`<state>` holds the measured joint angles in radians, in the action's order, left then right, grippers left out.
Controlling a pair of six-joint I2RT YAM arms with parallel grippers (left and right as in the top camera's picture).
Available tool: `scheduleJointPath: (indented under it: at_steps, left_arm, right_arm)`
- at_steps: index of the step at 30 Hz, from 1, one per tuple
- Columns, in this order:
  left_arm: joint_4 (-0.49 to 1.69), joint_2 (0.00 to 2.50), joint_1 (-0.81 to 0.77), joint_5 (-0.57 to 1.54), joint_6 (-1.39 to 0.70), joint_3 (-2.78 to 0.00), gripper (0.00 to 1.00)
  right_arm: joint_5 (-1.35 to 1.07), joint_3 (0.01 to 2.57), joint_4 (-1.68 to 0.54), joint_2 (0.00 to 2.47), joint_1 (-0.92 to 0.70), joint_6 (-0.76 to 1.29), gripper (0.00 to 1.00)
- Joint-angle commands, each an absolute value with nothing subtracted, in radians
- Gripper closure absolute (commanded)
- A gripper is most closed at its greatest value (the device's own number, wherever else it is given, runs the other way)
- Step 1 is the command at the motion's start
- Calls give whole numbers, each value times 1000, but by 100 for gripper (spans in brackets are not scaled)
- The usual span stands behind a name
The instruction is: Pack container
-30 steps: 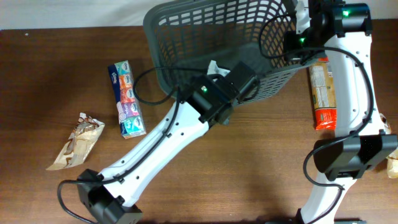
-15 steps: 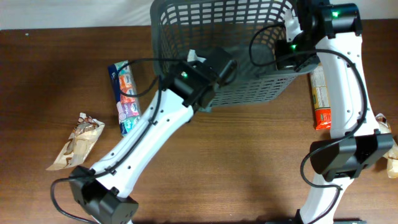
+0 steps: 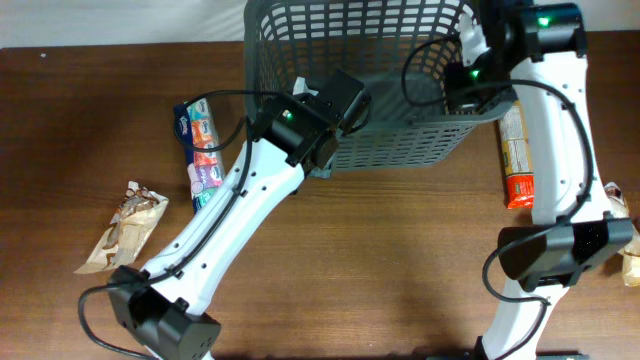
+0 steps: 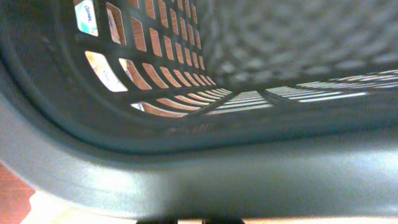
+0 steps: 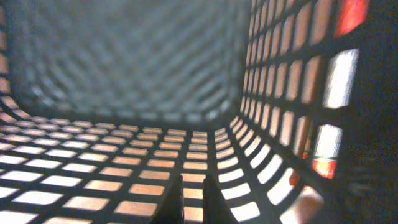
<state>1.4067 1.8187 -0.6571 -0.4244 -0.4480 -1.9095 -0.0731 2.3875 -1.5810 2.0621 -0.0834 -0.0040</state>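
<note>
The container point(image 3: 400, 140), a large dark grey basket with lattice sides, stands at the back of the table, with its opening facing up. My left gripper point(image 3: 338, 100) is at its front rim, near the left corner. In the left wrist view the thick rim point(image 4: 217, 168) fills the frame just above my nearly closed fingertips point(image 4: 200, 220), which appear shut on it. My right gripper point(image 3: 468, 72) is at the basket's right side. In the right wrist view its fingers point(image 5: 193, 199) are pinched together on the lattice wall point(image 5: 124, 81).
A multi-pack of tissues point(image 3: 200, 150) lies left of the basket. A brown snack wrapper point(image 3: 125, 228) lies at the far left. An orange cracker package point(image 3: 518, 150) lies right of the basket, behind my right arm. Another packet point(image 3: 632, 262) is at the right edge.
The basket has turned clockwise and squared up with the table's back edge. My left arm moved left and back with it. My right gripper stayed at the right side.
</note>
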Motion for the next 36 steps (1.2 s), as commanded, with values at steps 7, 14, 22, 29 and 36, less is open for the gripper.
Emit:
scheduleJointPath:
  at_steps: [7,14,22,29,36]
  left_arm:
    - [1428,1584,-684,-451,-432,-1979,98]
    - [1521,1380,-665,-628,-467,-1979,98]
    - [1687,1263,-547,-630,-564,-1975,98]
    - [1687,1244,-535,-587,-564,-1975,98]
    - [1687,1246,-535,-519,-541,-1966,98]
  right_arm:
    - [-93,2803,-1659,2006,-89,53,96]
    - [111,2951,-1677,1993,21,295,96]
    - [105,2944,-1685,2035,233,364,96]
    - [-125,2944,-1621,2141,303,154,96]
    - [-227,2944,-1591,2289,299,107,96]
